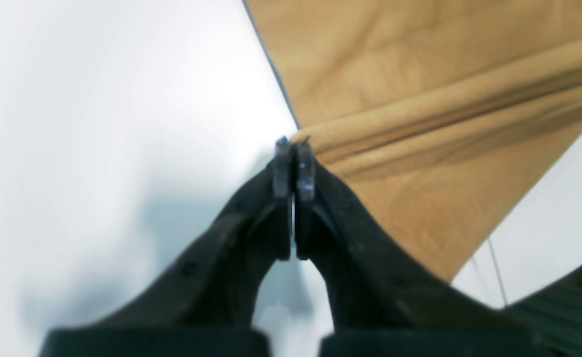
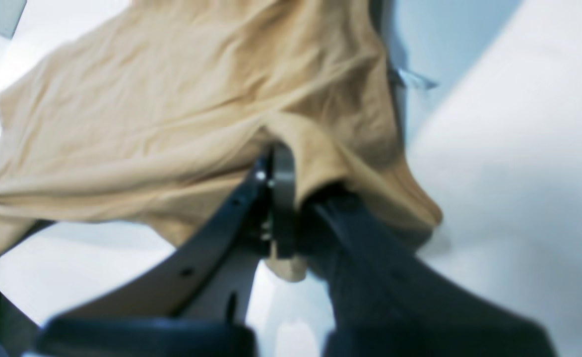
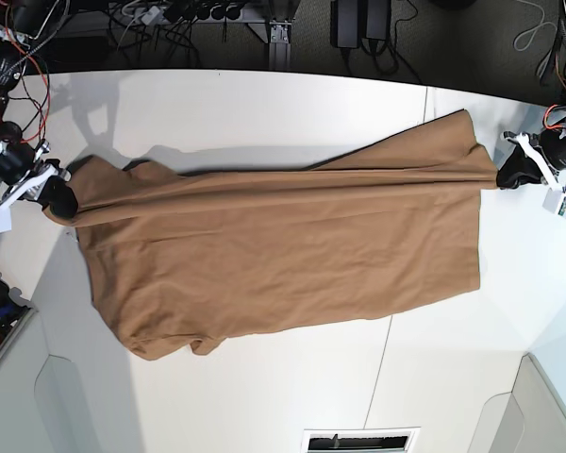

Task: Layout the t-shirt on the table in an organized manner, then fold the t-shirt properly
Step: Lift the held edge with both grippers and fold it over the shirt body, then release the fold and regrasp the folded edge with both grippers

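The tan-brown t-shirt [image 3: 283, 250] stretches across the white table [image 3: 264, 104], pulled taut along a ridge between the two grippers, with its lower part spread on the tabletop. At the shirt's right end in the base view, my left gripper [image 3: 503, 176] is shut on the fabric edge. The left wrist view shows its jaws [image 1: 294, 146] pressed together on the corner of a bunched fold of the t-shirt [image 1: 420, 99]. My right gripper [image 3: 58, 198] pinches the opposite end. In the right wrist view its fingers [image 2: 283, 168] are buried in gathered t-shirt [image 2: 171, 114] cloth.
Cables, power bricks and electronics [image 3: 198, 14] line the table's far edge. Wiring [image 3: 9, 66] sits by the right arm. A thin seam [image 3: 385, 363] crosses the tabletop. Grey panels cut in at both near corners [image 3: 547, 406].
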